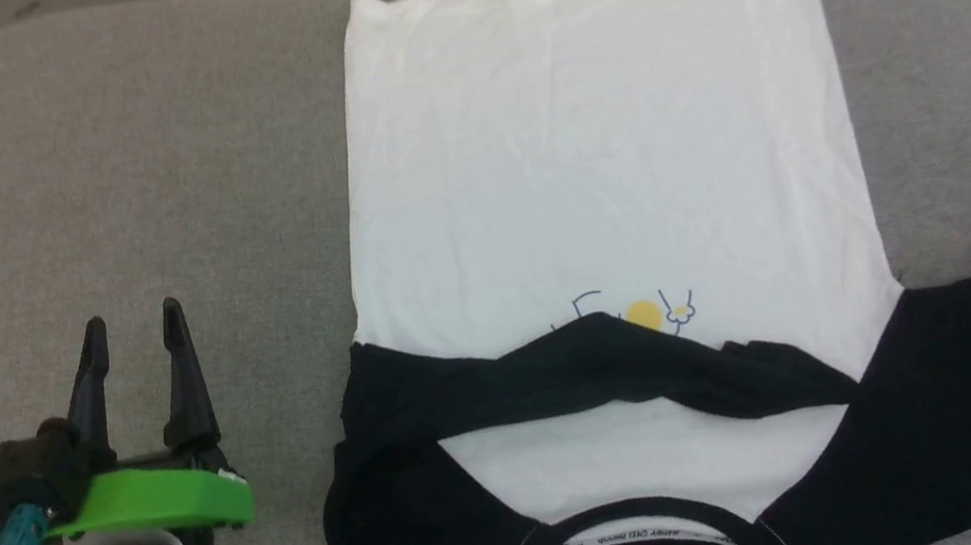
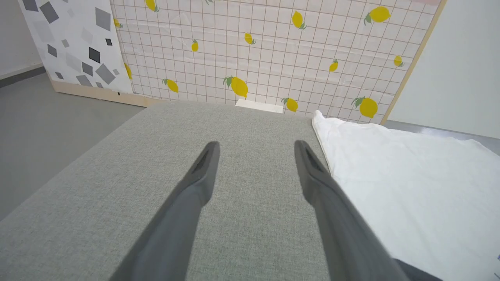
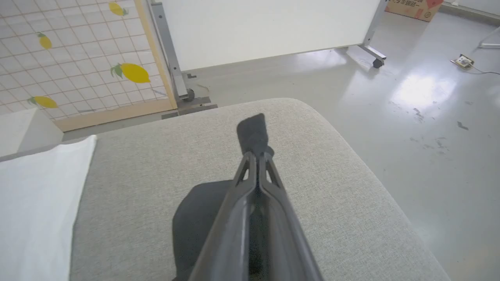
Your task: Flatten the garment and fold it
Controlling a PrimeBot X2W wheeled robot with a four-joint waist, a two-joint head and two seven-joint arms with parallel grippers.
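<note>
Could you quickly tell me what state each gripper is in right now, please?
Left gripper: open, holding nothing.
Right gripper: closed on the garment, pinching its black sleeve.

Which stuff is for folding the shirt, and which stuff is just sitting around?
For the job:
shirt, white with black sleeves
right claw, shut on a black sleeve
left claw, open, beside the shirt
grey cushion under the shirt

Just lying about:
lemon-print panel
white board on wheels
cardboard box
floor socket
</note>
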